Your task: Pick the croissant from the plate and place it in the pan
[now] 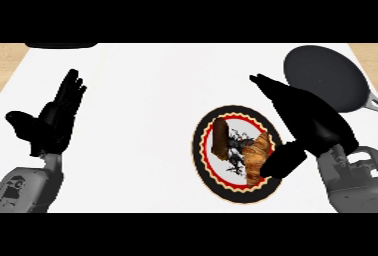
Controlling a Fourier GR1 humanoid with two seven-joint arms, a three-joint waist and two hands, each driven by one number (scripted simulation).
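Head view — croissant: the croissant (235, 150) lies on the plate (210, 172), a little right of the plate's middle, and it is not lifted.
Head view — long axis: its length seems to run nearly straight up and down, the top end leaning slightly right; the right side is partly hidden under the thumb, so I cannot trace it fully.
Head view — right hand: the right hand (310, 117) stands just right of the plate, fingers straight and pointing up and left, thumb reaching down over the plate's right edge. It is released and grasps nothing.
Head view — direction: from this hand the croissant lies to the left and a little toward the robot, just beside the thumb; whether they touch I cannot tell.
Head view — nearer hand: the right one, clearly.
Head view — left hand: the left hand (55, 117) rests near the left edge, fingers up and relaxed, well apart from the plate.
Head view — pan: the pan (325, 75) sits up and right of the plate, behind the right hand, with nothing in it.
Judgement: the hand probably must close across the short side of the croissant, then carry it away from the robot and to the right.
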